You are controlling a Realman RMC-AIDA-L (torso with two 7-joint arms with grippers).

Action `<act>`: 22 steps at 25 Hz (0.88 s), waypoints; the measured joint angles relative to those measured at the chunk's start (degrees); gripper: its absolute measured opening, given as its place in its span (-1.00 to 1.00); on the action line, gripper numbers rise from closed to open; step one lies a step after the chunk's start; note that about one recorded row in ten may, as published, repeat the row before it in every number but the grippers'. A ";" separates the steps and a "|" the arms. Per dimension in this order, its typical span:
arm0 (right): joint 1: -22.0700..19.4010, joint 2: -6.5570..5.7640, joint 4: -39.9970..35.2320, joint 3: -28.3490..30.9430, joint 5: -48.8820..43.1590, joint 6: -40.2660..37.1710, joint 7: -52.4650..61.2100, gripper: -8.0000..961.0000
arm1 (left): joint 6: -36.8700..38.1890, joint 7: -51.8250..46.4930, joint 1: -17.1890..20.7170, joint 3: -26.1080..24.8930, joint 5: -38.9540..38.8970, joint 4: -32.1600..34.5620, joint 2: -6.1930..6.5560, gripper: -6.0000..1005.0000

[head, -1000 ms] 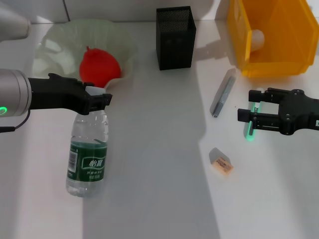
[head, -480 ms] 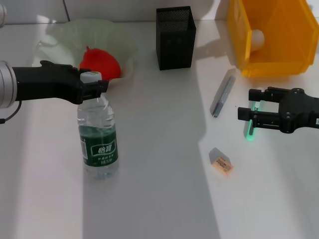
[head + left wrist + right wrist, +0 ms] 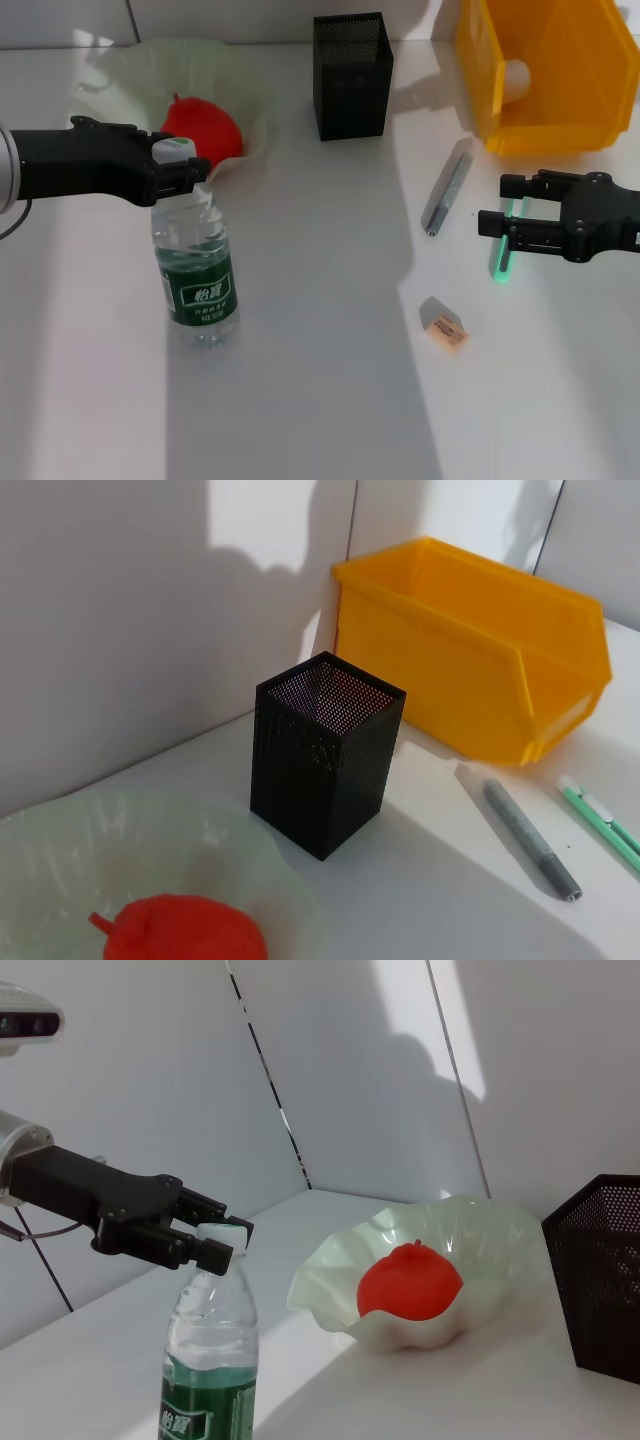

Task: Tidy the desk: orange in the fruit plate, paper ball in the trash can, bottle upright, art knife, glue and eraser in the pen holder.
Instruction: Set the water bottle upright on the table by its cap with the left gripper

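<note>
Bright daylight falls in hard-edged bands across the white table (image 3: 320, 380), leaving a grey shadow strip beside the pen holder (image 3: 352, 75), soft arm-shaped shadows on the wall behind it, everything sharp, with glints on the bottle (image 3: 195, 270).

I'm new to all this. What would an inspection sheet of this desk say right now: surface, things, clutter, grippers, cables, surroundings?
Surface: white desk.
Job's things: bottle upright; orange in fruit plate; art knife, glue and eraser lying on the desk; pen holder looks empty; paper ball in yellow trash can.
Clutter: nothing seen.
Grippers: left gripper shut on the bottle cap; right gripper open over the art knife.
Cables: thin black cable by the left arm.
Surroundings: white wall.
</note>
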 joint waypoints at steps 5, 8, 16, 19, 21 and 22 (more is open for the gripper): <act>-0.01 -0.04 -0.04 0.00 0.05 0.00 0.02 0.51 | 0.00 0.48 0.23 -0.06 -0.13 0.34 0.00 -0.03; -0.01 -0.04 -0.04 0.00 0.07 0.00 0.03 0.51 | 0.00 0.54 0.27 -0.10 -0.13 0.57 0.00 -0.03; -0.06 -0.02 0.03 0.01 -0.01 0.00 0.03 0.51 | 0.24 2.14 0.92 -0.94 -0.17 2.35 -0.07 -0.04; -0.11 -0.01 0.04 0.01 -0.05 0.00 0.03 0.51 | 0.41 2.15 1.01 -0.97 -0.18 2.54 -0.04 -0.04; -0.14 -0.01 0.04 0.01 -0.09 0.00 0.03 0.51 | 0.46 2.15 1.02 -1.00 -0.18 2.58 -0.03 -0.04; -0.14 -0.01 0.04 0.01 -0.11 0.00 0.03 0.51 | 0.54 2.30 1.03 -1.18 -0.18 2.65 0.01 -0.04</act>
